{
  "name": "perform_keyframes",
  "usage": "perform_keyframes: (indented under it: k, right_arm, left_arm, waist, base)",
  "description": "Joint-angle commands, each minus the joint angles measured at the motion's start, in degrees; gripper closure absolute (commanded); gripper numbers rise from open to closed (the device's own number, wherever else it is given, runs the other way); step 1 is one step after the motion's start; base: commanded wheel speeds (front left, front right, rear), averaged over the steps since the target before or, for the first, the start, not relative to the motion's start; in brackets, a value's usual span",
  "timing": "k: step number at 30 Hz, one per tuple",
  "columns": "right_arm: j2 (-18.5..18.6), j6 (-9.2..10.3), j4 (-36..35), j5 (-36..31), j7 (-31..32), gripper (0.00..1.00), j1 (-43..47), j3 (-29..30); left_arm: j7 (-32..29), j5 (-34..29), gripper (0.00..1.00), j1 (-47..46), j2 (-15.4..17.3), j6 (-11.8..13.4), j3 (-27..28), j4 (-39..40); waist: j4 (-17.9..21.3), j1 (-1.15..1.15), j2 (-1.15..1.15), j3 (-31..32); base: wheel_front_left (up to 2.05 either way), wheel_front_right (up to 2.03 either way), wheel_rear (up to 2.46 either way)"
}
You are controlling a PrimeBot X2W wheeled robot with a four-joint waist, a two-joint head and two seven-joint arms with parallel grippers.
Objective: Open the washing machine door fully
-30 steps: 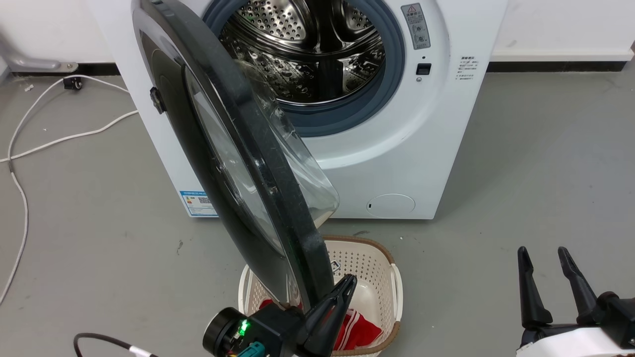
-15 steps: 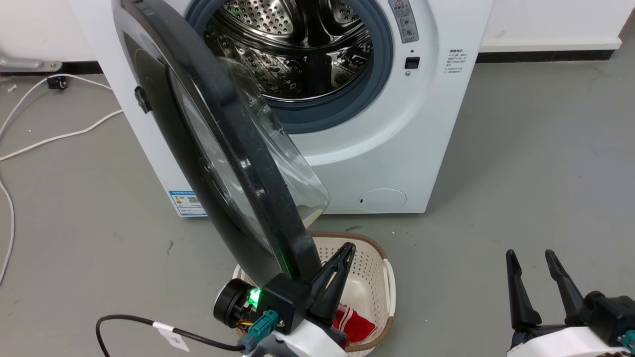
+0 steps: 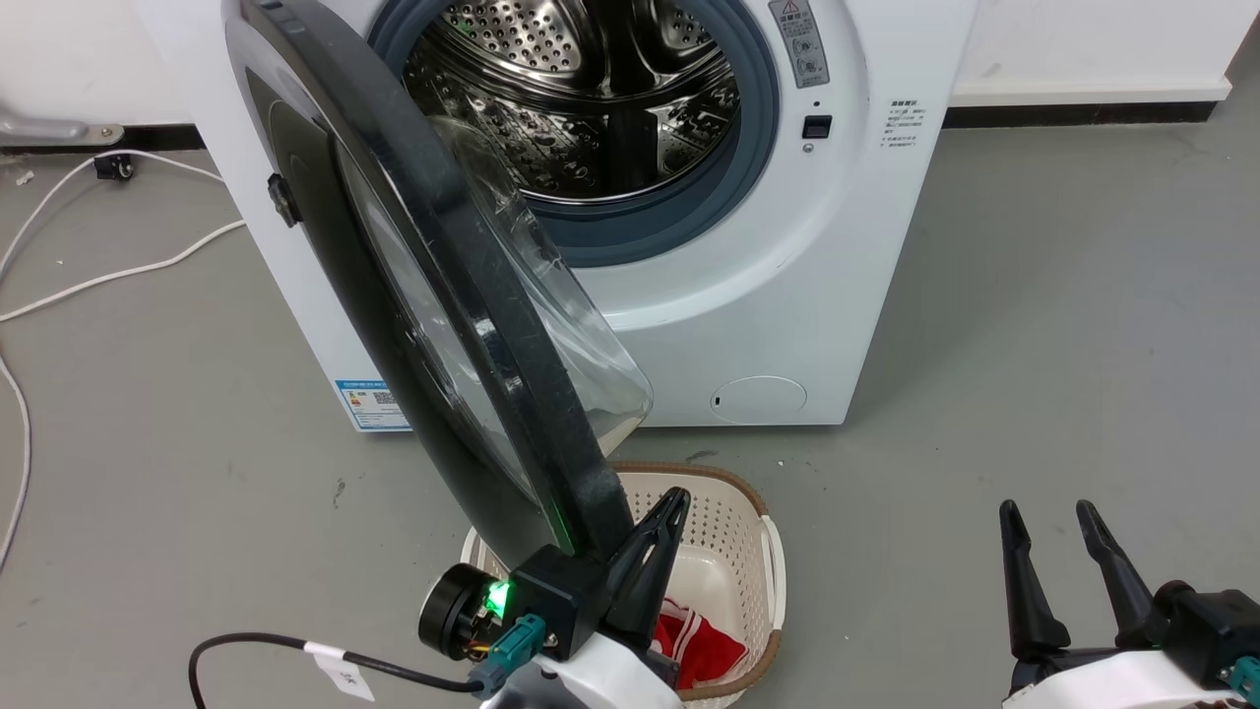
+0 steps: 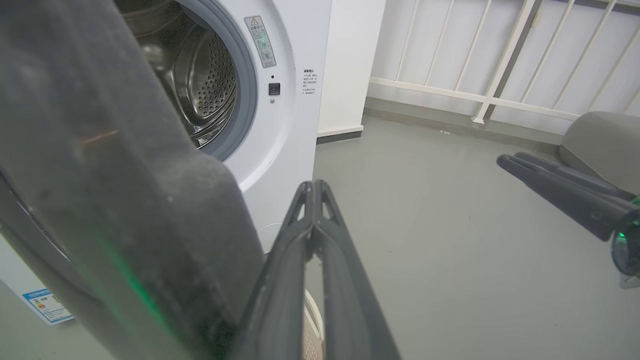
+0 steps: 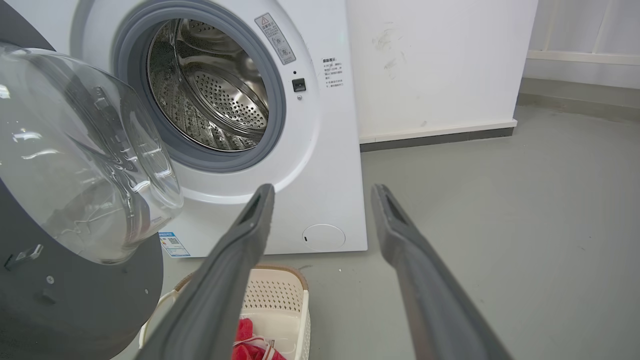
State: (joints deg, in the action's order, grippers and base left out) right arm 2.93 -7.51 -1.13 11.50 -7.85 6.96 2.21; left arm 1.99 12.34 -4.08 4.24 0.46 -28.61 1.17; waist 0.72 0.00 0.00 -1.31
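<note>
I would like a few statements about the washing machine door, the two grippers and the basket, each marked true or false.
1. The washing machine door stands swung out from the drum opening. True.
2. The right gripper is shut on the door. False: it is open and apart from the door.
3. The left gripper has its fingers closed together. True.
4. The basket holds a blue cloth. False: a red cloth lies in it.

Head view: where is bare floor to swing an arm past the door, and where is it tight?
Bare floor lies right of the washing machine and laundry basket, ahead of the right gripper, and left of the washing machine door up to the white cables. Crowded: the left gripper sits at the door's lower edge, over the basket.
</note>
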Motion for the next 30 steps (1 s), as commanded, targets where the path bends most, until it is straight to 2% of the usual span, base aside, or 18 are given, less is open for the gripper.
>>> perform_keyframes:
  k: [1,14,24,30]
  right_arm:
    - [-0.10,0.04,0.25,0.00,-0.24,0.00,-0.65,-0.18]
    - [-0.10,0.03,0.79,0.44,-0.13,0.00,-0.89,-0.27]
    - [-0.09,0.04,0.29,0.23,0.13,0.00,-0.82,0.76]
    - [-0.09,0.04,-0.13,-0.37,0.48,0.00,-1.45,0.84]
  left_arm:
    - [0.40,-0.02,1.00,-0.02,0.41,0.57,1.04,-0.28]
    - [-0.81,-1.09,1.00,6.34,4.25,4.90,2.86,6.32]
    - [-1.76,-1.46,1.00,11.30,5.02,6.71,1.70,12.95]
    - [-1.58,-1.27,1.00,12.20,5.90,8.11,3.35,13.97]
  waist:
    - [-0.06,0.00,0.00,-0.01]
    - [-3.08,0.00,0.00,-0.19]
    - [-11.21,0.00,0.00,-1.03]
    - [-17.07,0.00,0.00,-1.67]
  base:
    - [0.00,0.00,0.00]
    - [0.00,0.00,0.00]
    - [0.00,0.00,0.00]
    - [0.00,0.00,0.00]
